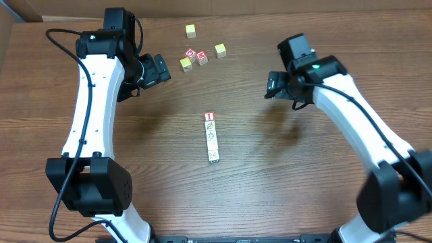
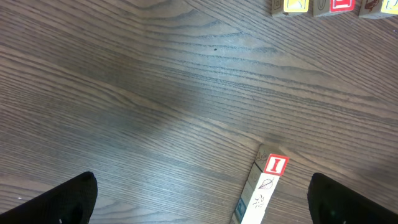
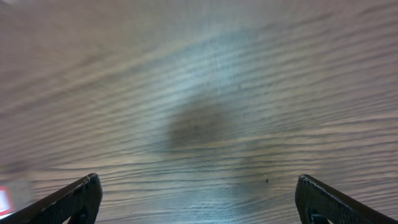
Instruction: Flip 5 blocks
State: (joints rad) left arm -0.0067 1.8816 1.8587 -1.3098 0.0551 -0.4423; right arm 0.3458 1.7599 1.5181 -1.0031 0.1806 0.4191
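The blocks [image 1: 211, 137] lie in one straight row at the table's middle, touching end to end. The red-bordered white block [image 1: 208, 117] is at the far end and a green-faced one [image 1: 213, 158] at the near end, with pale drawn faces between. My left gripper [image 1: 162, 67] hangs open up and to the left of the row. In the left wrist view the row's far end [image 2: 275, 165] sits between the wide-apart fingers, nearer the right one, and my gripper [image 2: 202, 202] holds nothing. My right gripper [image 1: 272, 86] is open to the row's upper right, and in its own view my gripper [image 3: 199, 199] is over bare wood.
Behind the row lies a loose cluster: yellow-faced cubes [image 1: 191, 30], [image 1: 220, 49], [image 1: 185, 63] and two red-faced cubes [image 1: 191, 54], [image 1: 202, 59]. The left wrist view shows them along its top edge [image 2: 295, 6]. The table's back edge [image 1: 243, 13] runs just beyond them.
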